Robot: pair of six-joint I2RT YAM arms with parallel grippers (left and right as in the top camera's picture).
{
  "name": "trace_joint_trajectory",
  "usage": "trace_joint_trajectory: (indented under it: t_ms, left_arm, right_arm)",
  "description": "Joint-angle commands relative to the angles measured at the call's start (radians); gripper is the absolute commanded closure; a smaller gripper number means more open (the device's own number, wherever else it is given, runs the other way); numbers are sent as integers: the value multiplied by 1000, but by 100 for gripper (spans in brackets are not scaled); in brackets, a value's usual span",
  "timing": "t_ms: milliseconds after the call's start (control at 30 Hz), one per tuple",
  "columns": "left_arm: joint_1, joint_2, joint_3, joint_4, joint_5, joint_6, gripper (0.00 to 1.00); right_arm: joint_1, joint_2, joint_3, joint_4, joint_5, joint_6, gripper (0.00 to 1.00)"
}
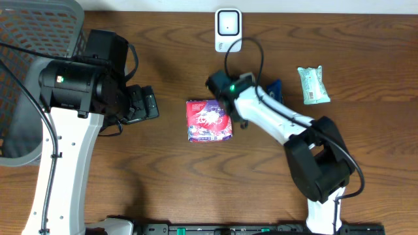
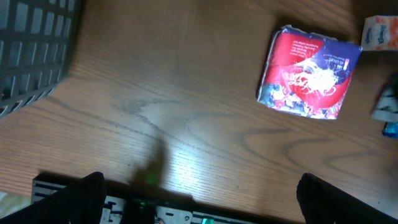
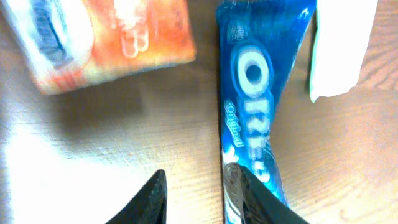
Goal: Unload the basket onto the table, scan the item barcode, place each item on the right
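Basket (image 1: 39, 39) back left, scanner (image 1: 228, 29) back centre, pouch (image 1: 209, 121) in the middle, Oreo pack (image 3: 249, 81) to its right, wrapped pack (image 1: 313, 85) farther right.

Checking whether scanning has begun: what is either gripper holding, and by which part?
Nothing. The left gripper gapes over the table; the right gripper is only partly open, the Oreo pack lying beside one finger, ungripped.
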Motion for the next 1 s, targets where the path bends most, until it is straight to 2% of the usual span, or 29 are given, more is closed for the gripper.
trace_joint_trajectory:
  t_ms: [0, 133, 200, 267, 367, 400, 533, 667, 800, 833, 900, 933, 967]
  left_arm:
    - [2, 8, 0, -3, -13, 13, 2]
    - [2, 8, 0, -3, -13, 13, 2]
    - [2, 8, 0, -3, -13, 13, 2]
    - [2, 8, 0, -3, -13, 13, 2]
    - [2, 8, 0, -3, -13, 13, 2]
    - [2, 8, 0, -3, -13, 13, 2]
    - [2, 8, 0, -3, -12, 13, 2]
    - [2, 8, 0, -3, -13, 13, 2]
    - [2, 8, 0, -3, -13, 13, 2]
    - [2, 8, 0, -3, -13, 13, 2]
    - [2, 8, 0, -3, -13, 13, 2]
    - [2, 8, 0, -3, -13, 13, 2]
    - [2, 8, 0, -3, -12, 13, 2]
  right_arm:
    - [-52, -3, 135, -57, -91, 35, 69]
    - [-124, -3, 225, -146, -110, 34, 68]
    - [-168, -3, 232, -172, -122, 29, 71]
    - [-220, -1, 226, -198, -166, 12, 79]
    - [-288, -1, 186, -198, -254, -32, 97]
    - [-306, -1, 169, -195, -274, -42, 99]
    - [-365, -1, 79, -145, -360, -52, 95]
    - [-381, -1, 11, -69, -455, -134, 77]
    - [-381, -1, -40, -17, -457, -138, 60]
    - [-381, -1, -53, -2, -457, -138, 59]
    - [-382, -1, -71, 21, -457, -138, 65]
    - [-382, -1, -80, 33, -457, -138, 70]
    - [-382, -1, -98, 58, -459, -138, 80]
